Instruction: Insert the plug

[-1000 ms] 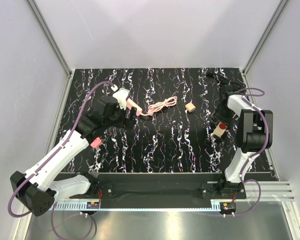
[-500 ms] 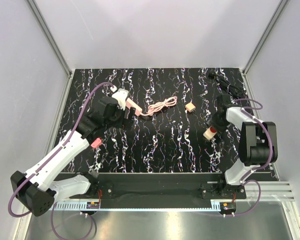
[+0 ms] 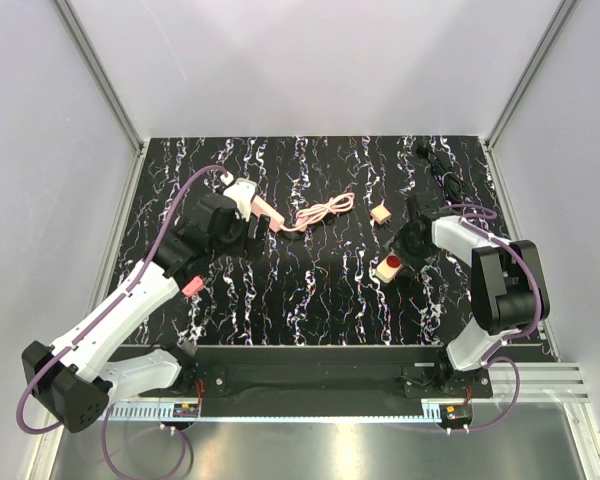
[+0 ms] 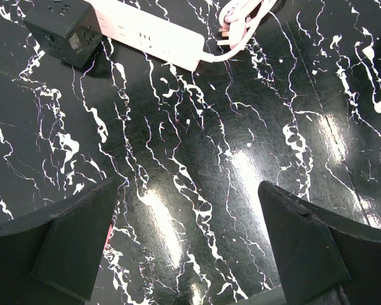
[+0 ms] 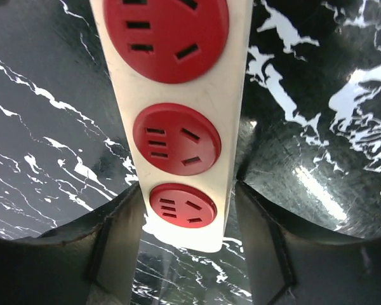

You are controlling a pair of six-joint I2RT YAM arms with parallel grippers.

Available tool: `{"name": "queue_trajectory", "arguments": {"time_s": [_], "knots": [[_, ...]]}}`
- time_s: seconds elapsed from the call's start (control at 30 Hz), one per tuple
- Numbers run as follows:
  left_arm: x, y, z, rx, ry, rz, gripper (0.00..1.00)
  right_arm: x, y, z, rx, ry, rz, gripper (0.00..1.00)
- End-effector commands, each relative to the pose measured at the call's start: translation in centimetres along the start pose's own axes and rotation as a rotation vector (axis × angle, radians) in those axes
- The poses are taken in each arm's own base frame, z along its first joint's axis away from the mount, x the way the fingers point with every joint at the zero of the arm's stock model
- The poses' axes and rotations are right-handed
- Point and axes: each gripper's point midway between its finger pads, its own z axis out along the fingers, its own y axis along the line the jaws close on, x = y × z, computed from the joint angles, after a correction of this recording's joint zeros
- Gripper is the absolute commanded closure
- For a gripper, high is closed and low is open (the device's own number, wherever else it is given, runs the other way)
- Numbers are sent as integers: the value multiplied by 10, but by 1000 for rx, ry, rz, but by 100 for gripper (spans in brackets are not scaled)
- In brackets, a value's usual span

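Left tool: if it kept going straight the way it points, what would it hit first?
Probably the bare marbled tabletop; the pale power strip lies beyond, though depth is unclear.

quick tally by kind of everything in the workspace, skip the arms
strips: 2, white strip and red-socket strip
cables: 2, pink cable and black cable
black cube: 1
tan plug: 1
total: 6
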Motion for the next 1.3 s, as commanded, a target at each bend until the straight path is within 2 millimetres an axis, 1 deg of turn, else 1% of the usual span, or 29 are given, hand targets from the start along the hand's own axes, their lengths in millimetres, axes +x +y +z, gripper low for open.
{"name": "queue_trajectory", "arguments": {"time_s": [0.0,0.03,0.1,0.17,0.2,0.23,0.27,0.3,0.33,0.37,0.4,0.43,0.47,0.5,0.53,0.57,0.6,0.63,0.67,0.73,0.77,0.83,0.97,1.13,1.17,1.2,1.23,1.27], "knots": [[-13,1,-3,-6,-54,9,1,6,15,-21,-42,1,26,30],[-13,1,-4,-4,-55,9,1,6,20,-27,-52,-8,18,28],[-14,0,-4,2,-57,8,1,3,12,-33,-14,-23,10,23],[-14,-1,-6,8,-61,6,1,0,12,-41,-12,-44,-31,22],[-13,-1,-5,9,-58,8,1,-6,11,-46,0,-67,-49,22],[-13,-1,-6,10,-59,7,1,-7,10,-50,-3,-71,-95,22],[-14,-2,-6,15,-62,6,1,-8,14,-55,-24,-77,-131,22],[-14,-3,-7,19,-63,6,1,-9,26,-61,-78,-70,-179,22],[-14,-3,-7,23,-64,6,1,-10,31,-64,-109,-67,-284,23],[-15,-4,-7,25,-65,4,1,-10,37,-65,-139,-57,-348,23],[-15,-3,-8,24,-67,-2,1,-12,51,-71,-207,-58,-472,23],[-15,-5,-8,33,-66,-2,1,-15,57,-72,-228,-66,-523,21],[-15,-7,-7,41,-66,-4,1,-24,66,-70,-230,-89,-561,20],[-15,-9,-8,53,-65,-3,1,-33,69,-67,-218,-112,-610,20],[-15,-13,-8,73,-62,-4,1,-41,71,-63,-203,-133,-721,19],[-15,-14,-7,78,-63,-9,1,-49,72,-59,-178,-148,-754,18],[-16,-15,-7,83,-64,-18,2,-60,80,-52,-158,-156,-789,18],[-15,-17,-7,93,-62,-17,2,-65,83,-49,-151,-163,-844,18],[-15,-18,-7,97,-65,-21,2,-73,94,-46,-158,-174,-870,19],[-15,-20,-6,112,-65,-34,2,-78,104,-41,-176,-172,-937,20],[-15,-23,-7,123,-66,-38,2,-83,111,-35,-179,-168,-959,20],[-16,-29,-7,157,-72,-52,2,-88,113,-27,-171,-164,-1028,20],[-15,-33,-5,172,-64,-66,2,-92,113,-7,-155,-141,-1099,20],[-16,-34,-3,178,-61,-67,2,-101,122,3,-147,-150,-1131,21],[-16,-35,-3,179,-61,-67,3,-103,127,4,-160,-153,-1141,21],[-16,-35,-3,182,-59,-67,3,-105,129,5,-163,-159,-1155,21],[-15,-35,-2,183,-55,-68,3,-104,129,10,-162,-149,-1158,21],[-14,-36,-2,187,-53,-67,3,-107,133,10,-162,-158,-1162,21]]}}
